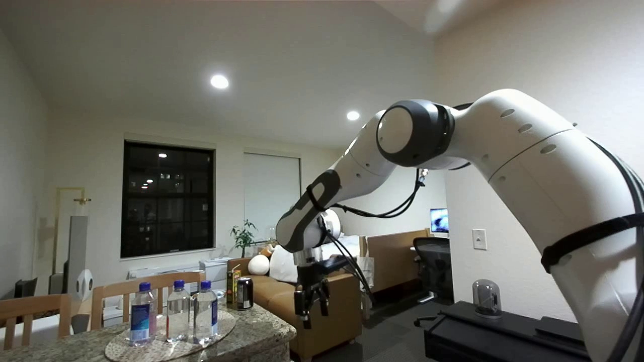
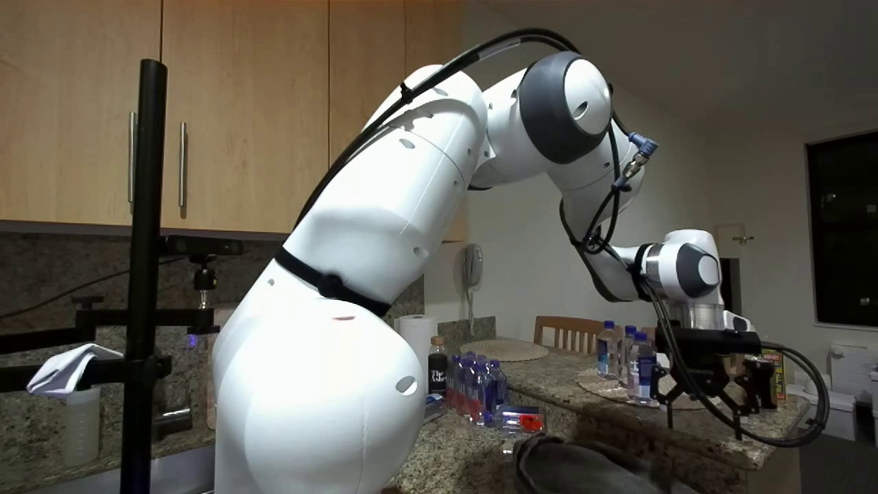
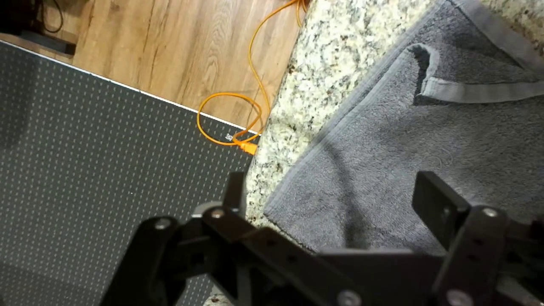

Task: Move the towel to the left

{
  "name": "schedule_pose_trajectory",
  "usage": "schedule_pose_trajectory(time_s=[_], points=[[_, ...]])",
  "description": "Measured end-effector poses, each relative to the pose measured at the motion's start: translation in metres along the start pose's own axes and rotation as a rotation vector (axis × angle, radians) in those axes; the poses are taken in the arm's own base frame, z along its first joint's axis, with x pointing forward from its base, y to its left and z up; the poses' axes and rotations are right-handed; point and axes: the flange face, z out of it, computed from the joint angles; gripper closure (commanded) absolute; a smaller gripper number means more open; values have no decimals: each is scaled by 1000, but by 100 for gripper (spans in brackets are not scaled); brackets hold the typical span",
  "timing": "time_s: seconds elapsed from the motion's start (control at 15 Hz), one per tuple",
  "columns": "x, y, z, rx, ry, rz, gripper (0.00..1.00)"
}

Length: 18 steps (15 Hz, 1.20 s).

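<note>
The grey towel (image 3: 382, 148) lies spread on the granite counter (image 3: 323, 63) in the wrist view, with a folded-back flap at the upper right. One corner of it is near the counter's edge. A dark grey cloth (image 2: 583, 470) at the bottom of an exterior view looks like the towel, partly cut off. My gripper (image 3: 331, 187) is open and empty. It is above the towel's near corner, with its left finger over the counter's edge and its right finger over the towel. The gripper also shows open in both exterior views (image 1: 315, 315) (image 2: 704, 422). How high it is above the towel is unclear.
Bottles (image 1: 177, 311) stand on a round mat (image 1: 221, 334), with a black can (image 1: 245, 293) and a carton (image 1: 233, 286) nearby. Several more bottles (image 2: 473, 384) stand on the lower counter. An orange cable (image 3: 229, 95) lies on the floor beyond the counter's edge.
</note>
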Motion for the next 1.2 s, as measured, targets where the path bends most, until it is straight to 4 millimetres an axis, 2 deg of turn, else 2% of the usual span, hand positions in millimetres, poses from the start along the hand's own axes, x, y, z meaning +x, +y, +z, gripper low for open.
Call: schedule_pose_trajectory(time_s=[0.33, 0.73, 0.87, 1.07, 1.2], points=[[1, 0, -1, -2, 6, 0, 0], [19, -1, -17, -42, 172, 8, 0], [24, -3, -9, -12, 204, 29, 0], [27, -4, 18, 37, 198, 59, 0], [29, 3, 35, 50, 196, 77, 0]])
